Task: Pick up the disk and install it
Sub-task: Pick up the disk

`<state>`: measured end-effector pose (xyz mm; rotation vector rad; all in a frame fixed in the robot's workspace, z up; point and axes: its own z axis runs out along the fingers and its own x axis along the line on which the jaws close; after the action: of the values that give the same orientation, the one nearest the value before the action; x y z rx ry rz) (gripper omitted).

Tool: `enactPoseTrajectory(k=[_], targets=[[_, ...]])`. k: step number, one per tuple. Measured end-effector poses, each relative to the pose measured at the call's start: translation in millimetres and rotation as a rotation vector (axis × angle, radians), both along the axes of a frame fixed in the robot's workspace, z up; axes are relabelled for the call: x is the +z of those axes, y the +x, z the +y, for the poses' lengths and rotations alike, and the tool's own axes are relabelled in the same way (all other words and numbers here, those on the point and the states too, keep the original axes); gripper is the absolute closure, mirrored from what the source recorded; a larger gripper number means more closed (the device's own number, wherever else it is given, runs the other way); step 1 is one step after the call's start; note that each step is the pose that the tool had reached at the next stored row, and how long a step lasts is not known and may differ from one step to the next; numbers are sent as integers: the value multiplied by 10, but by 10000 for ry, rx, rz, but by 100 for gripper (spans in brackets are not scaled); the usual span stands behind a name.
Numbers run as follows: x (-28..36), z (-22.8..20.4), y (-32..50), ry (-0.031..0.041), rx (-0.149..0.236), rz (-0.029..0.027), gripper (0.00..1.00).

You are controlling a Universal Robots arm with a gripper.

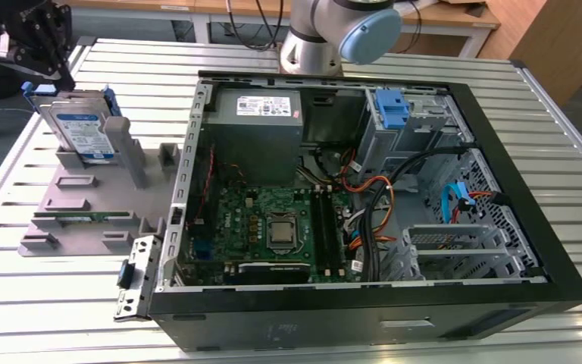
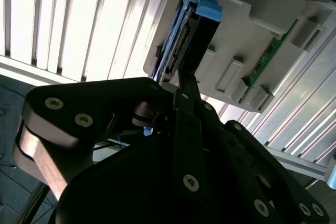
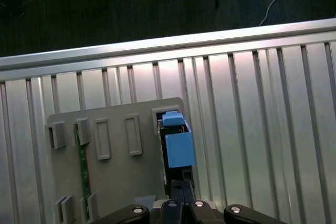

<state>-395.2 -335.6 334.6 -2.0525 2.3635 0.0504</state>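
Black computer case [image 1: 372, 303]: lies open on the slatted metal table [image 1: 28, 303], just beside the grey fixture [image 1: 89, 205], on that fixture's side toward the exterior view's right.
Green motherboard [image 1: 270, 227]: inside the case, level with the grey fixture's nearer half.
Grey fixture: a flat slotted block on the table; a thin green board [image 1: 79, 218] lies in a slot near its closer end.
Disk [image 1: 81, 130]: stands upright in a slot at the grey fixture's far end, label facing the exterior view, blue bracket around its edges; both wrist views see it edge-on.
Gripper [image 1: 51, 76]: hangs over the grey fixture's far end, just above the disk's upper edge. In the first wrist view its fingers [image 3: 181, 187] are drawn together with nothing between them. Whether they touch the disk I cannot tell.
Grey power-supply box [image 1: 255, 114]: in the case's far corner, beyond the grey fixture.
Blue latch piece [image 1: 392, 110]: further from the grey fixture, across the case.
Arm base [image 1: 336, 34]: behind the case, well apart from the grey fixture.
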Motion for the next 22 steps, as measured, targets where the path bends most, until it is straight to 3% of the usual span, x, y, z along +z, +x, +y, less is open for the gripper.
enactPoseTrajectory(k=[4,8,17,22], targets=[[0,-3,-5,0,3,-5,89],[-1,-32,-5,0,3,-5,89],[-6,-34,-5,-3,2,-5,89],[-6,-35,-5,-4,2,-5,65]])
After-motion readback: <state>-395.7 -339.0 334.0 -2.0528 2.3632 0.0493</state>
